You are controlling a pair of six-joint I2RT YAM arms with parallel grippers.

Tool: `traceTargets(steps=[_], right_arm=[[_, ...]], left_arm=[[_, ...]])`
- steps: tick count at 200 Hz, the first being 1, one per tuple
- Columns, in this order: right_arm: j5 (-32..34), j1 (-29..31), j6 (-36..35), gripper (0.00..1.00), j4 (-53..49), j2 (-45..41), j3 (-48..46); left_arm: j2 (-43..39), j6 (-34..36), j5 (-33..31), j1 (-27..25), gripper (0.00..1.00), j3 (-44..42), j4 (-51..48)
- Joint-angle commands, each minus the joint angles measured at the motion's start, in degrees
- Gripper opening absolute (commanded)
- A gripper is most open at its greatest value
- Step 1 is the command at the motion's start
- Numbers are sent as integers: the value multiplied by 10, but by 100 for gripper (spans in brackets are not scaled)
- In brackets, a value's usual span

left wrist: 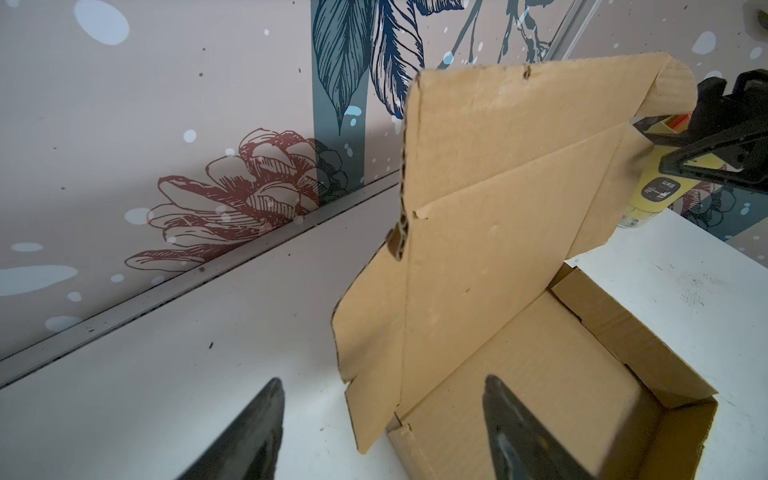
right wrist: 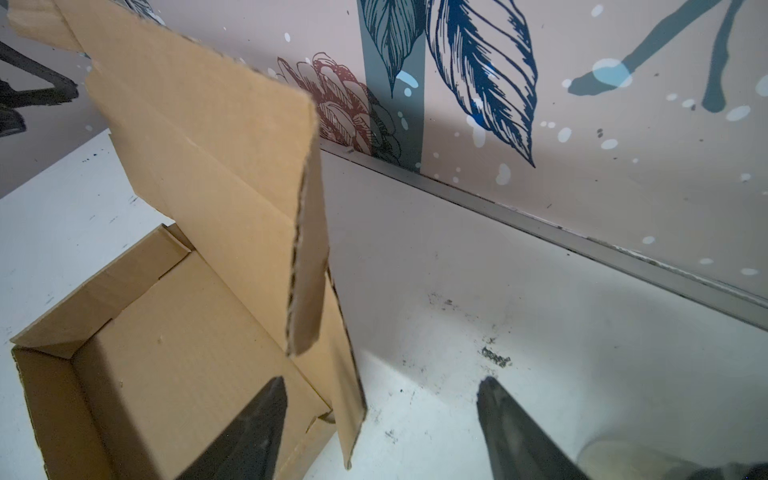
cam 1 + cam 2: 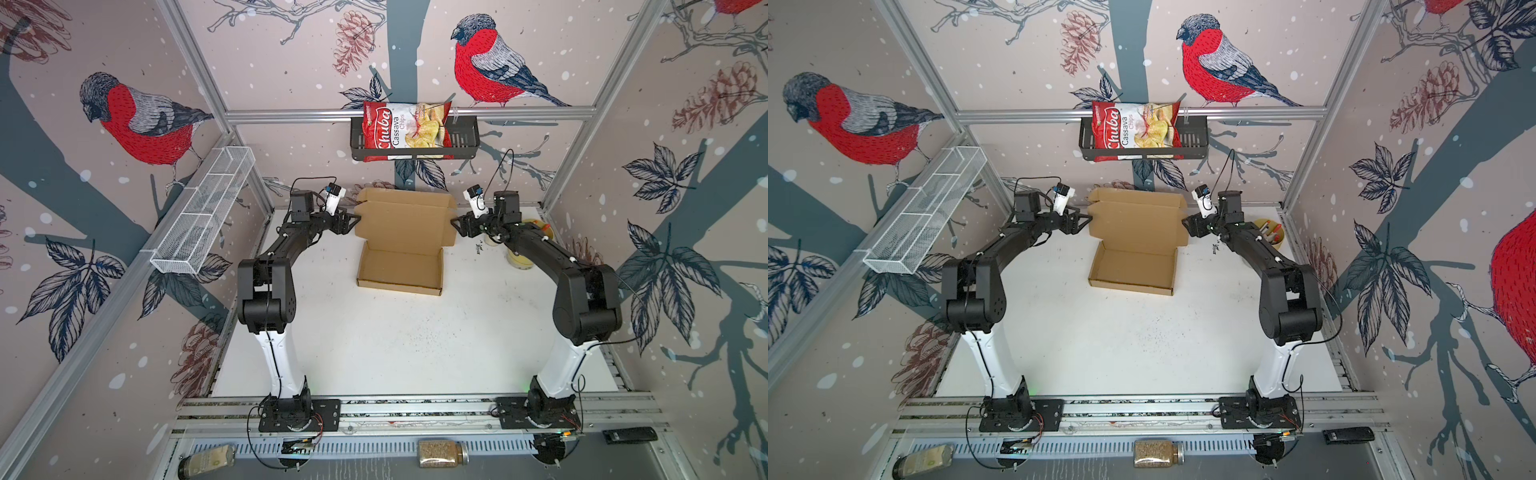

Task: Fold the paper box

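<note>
— Where is the paper box (image 3: 401, 266)?

— At the middle rear of the white surface (image 3: 374, 340), as both top views show. Its shallow tray is formed and lies flat. The lid stands up behind the tray, with a side flap sticking out at each end.

— And your pincers?

— My left pincer (image 3: 355, 219) is at the lid's left flap and my right pincer (image 3: 454, 223) at its right flap. Both are released. In each wrist view my fingers (image 1: 266, 424) stand wide apart, the flap's edge lies ahead of the gap, and nothing is clamped.

— Any writing?

— The cardboard is plain brown, with no print. On the rear wall a black basket (image 3: 467, 139) holds a red bag (image 3: 405, 131) that reads "Chuba Cassava Chips". In my left wrist view a yellow container (image 1: 658, 192) beyond the lid carries a dark label, too small to read.
</note>
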Motion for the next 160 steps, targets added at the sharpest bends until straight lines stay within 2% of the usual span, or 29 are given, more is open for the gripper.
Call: traceTargets(steps=[1, 55, 125, 147, 160], right_arm=[[-33, 5, 15, 70, 16, 17, 16], [-16, 14, 11, 61, -2, 36, 36], [-16, 14, 17, 50, -1, 40, 40], [-12, 14, 19, 47, -1, 43, 41], [-12, 14, 21, 46, -1, 43, 42]], left_arm=[[9, 2, 26, -5, 70, 12, 27], [35, -1, 15, -10, 57, 29, 27], [56, -22, 20, -24, 53, 42, 53], [60, -25, 13, -26, 46, 46, 58], [62, -31, 12, -26, 38, 48, 63]])
